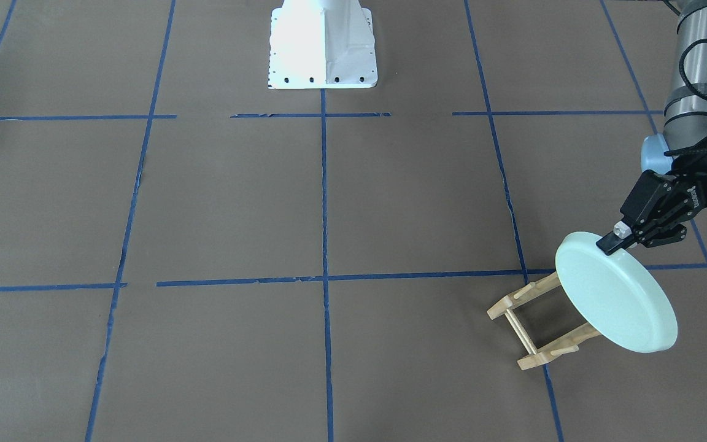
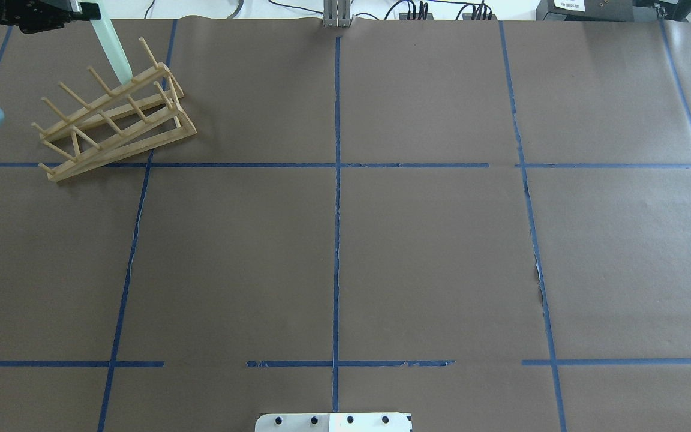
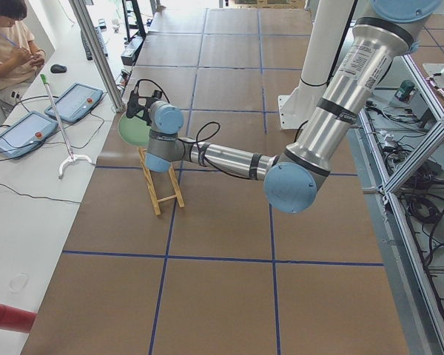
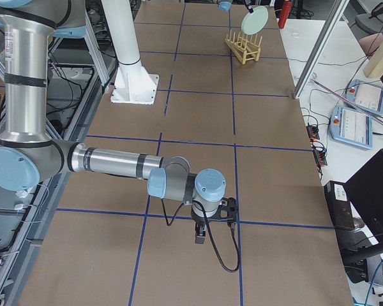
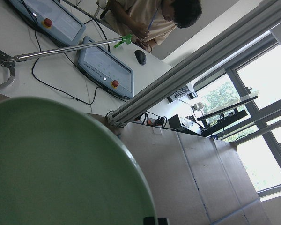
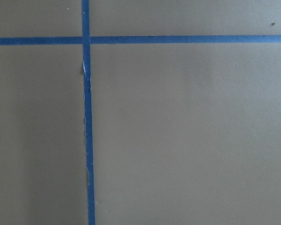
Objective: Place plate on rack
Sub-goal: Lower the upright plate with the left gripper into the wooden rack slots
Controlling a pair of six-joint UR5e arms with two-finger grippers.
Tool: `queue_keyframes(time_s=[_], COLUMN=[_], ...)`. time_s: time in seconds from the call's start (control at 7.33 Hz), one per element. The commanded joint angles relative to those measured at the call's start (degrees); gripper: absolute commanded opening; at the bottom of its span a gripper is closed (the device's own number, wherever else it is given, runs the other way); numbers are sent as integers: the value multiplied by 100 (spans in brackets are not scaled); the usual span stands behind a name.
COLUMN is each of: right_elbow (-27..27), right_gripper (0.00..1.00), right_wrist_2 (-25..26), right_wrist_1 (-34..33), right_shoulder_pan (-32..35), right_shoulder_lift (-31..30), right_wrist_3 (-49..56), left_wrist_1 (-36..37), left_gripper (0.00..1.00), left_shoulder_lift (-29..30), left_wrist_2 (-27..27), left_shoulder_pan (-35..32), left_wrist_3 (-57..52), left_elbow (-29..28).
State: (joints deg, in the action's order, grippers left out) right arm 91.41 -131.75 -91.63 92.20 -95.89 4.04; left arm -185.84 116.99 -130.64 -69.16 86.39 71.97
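Left tool (image 1: 611, 242): black, two-finger, clamped shut on the upper rim of the round pale mint-green plate (image 1: 617, 301). The plate hangs below the tool, stood on edge and tilted, clear of the bench top, over the far-left part of the bench as the robot sees it. The overhead view shows it edge-on as a thin pale strip running from the tool down to the far end of the small light-wood peg rack (image 1: 522, 296). The lower rim sits at the rack's end pegs; cannot tell whether it touches wood.

The rack stands skewed to the blue tape lines (image 1: 324, 245) and straddles one of them, both rails on the brown paper-covered bench (image 1: 218, 202). Its upright pegs and thin cross dowels lie mostly off to one side of the plate.

Right tool (image 4: 202, 236): near-right part of the bench, well apart from plate and rack, pointing down well above the paper. Seen only from the side camera, so cannot tell how far open it is.

Around: white arm pedestal (image 1: 323, 49) at the robot's edge, mid-width. A person (image 3: 7, 37) sits at the side desk beyond the bench's far side, by two grey pendants (image 3: 74, 100).
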Motion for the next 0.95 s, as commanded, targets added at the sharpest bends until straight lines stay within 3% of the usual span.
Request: queue_keyframes(time_s=[0.0,0.82], right_elbow=[0,0], right_gripper=[100,100], right_wrist_2=[0,0], right_wrist_1=[-4,-4], right_shoulder_pan=[0,0], right_shoulder_lift=[0,0], right_wrist_3=[0,0], left_wrist_1=[-57,-57], left_gripper=[0,0], left_shoulder_lift=[104,298], left_wrist_2=[4,4], left_shoulder_pan=[17,43], left_wrist_3=[-16,-113], left_elbow=[-209,-473])
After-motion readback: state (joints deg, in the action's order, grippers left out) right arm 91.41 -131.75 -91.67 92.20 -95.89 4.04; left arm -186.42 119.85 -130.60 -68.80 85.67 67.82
